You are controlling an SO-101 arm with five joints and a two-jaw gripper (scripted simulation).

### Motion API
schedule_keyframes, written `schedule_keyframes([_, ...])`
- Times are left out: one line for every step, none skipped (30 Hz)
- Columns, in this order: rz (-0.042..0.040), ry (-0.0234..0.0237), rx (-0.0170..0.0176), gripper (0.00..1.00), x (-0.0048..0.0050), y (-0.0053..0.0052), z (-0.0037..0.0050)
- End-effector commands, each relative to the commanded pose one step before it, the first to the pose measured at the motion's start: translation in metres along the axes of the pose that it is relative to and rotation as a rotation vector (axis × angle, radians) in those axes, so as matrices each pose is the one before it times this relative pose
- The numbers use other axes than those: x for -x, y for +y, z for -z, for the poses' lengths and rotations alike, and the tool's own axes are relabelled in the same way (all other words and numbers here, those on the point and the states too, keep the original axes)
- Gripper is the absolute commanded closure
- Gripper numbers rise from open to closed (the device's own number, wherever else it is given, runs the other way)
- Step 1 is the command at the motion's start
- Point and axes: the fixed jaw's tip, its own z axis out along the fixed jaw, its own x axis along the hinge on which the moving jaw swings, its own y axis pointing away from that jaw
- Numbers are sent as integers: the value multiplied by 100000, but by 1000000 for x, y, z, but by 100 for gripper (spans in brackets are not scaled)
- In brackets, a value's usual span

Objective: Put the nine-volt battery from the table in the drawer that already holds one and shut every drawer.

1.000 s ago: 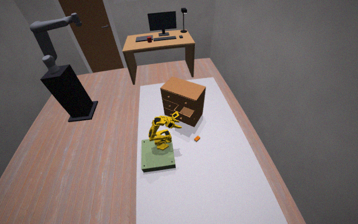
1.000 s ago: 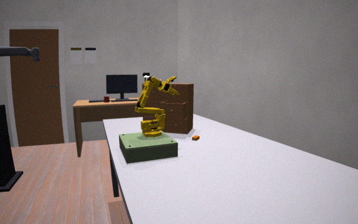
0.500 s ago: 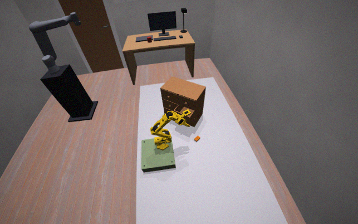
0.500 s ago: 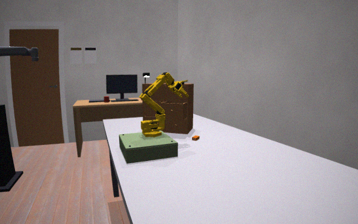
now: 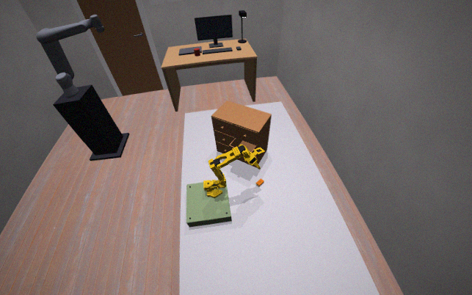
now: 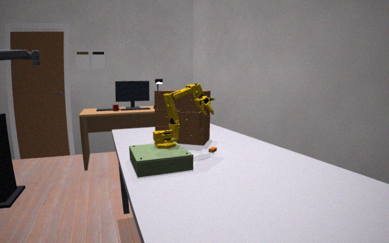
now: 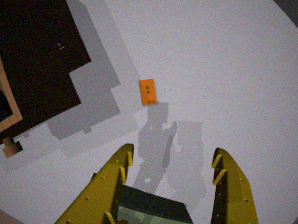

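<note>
The orange nine-volt battery [image 5: 260,182] lies flat on the white table, in front of the right corner of the wooden drawer chest [image 5: 241,126]. It also shows in the exterior view [image 6: 212,149] and in the wrist view [image 7: 148,91]. My yellow gripper [image 5: 257,158] hangs in the air above the table, between the chest and the battery, pointing down. Its fingers stand partly open with nothing between them. One drawer in the lower right of the chest [image 5: 249,146] is pulled out; my arm hides most of it. Its contents are not visible.
My arm stands on a green base block [image 5: 208,204] at the table's left side. The chest [image 6: 187,118] stands right behind the arm. A wooden desk with a monitor [image 5: 212,48] and a grey arm on a black pedestal [image 5: 84,114] stand off the table.
</note>
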Motion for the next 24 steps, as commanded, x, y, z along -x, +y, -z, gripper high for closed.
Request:
schedule_keyframes([3382, 9139, 2505, 70, 4818, -3140, -25422])
schedule_keyframes([0, 0, 0, 70, 0, 0, 0])
schedule_keyframes([0, 0, 0, 70, 0, 0, 0])
schedule_keyframes([916, 2186, 705, 70, 271, -111, -6789])
schedule_keyframes([916, 2180, 725, 70, 176, -84, -6893])
schedule_keyframes([916, 2172, 745, 70, 84, -55, -6992])
schedule_keyframes([916, 2166, 765, 70, -14, -23, -7092])
schedule_keyframes([916, 2158, 785, 70, -110, 12, -7187])
schedule_keyframes([916, 2152, 805, 70, -212, 49, -7283])
schedule_keyframes([916, 2143, 824, 70, -311, 89, -7374])
schedule_keyframes([916, 2137, 844, 70, -415, 131, -7465])
schedule_keyframes([916, 2128, 863, 70, -517, 176, -7552])
schedule_keyframes([916, 2121, 883, 70, -624, 224, -7639])
schedule_keyframes([916, 2112, 902, 70, -728, 275, -7720])
schedule_keyframes([916, 2105, 922, 70, -837, 328, -7803])
schedule_keyframes([916, 2095, 941, 70, -943, 384, -7880])
schedule_keyframes([916, 2087, 960, 70, -1054, 443, -7957])
schedule_keyframes([916, 2077, 979, 70, -1161, 505, -8029])
schedule_keyframes([0, 0, 0, 70, 0, 0, 0])
schedule_keyframes([0, 0, 0, 70, 0, 0, 0])
schedule_keyframes([465, 1053, 505, 70, -612, 273, -4111])
schedule_keyframes([0, -1, 0, 70, 1, 0, 1])
schedule_keyframes([0, 1, 0, 70, -1, 0, -1])
schedule_keyframes([0, -1, 0, 70, 1, 0, 1])
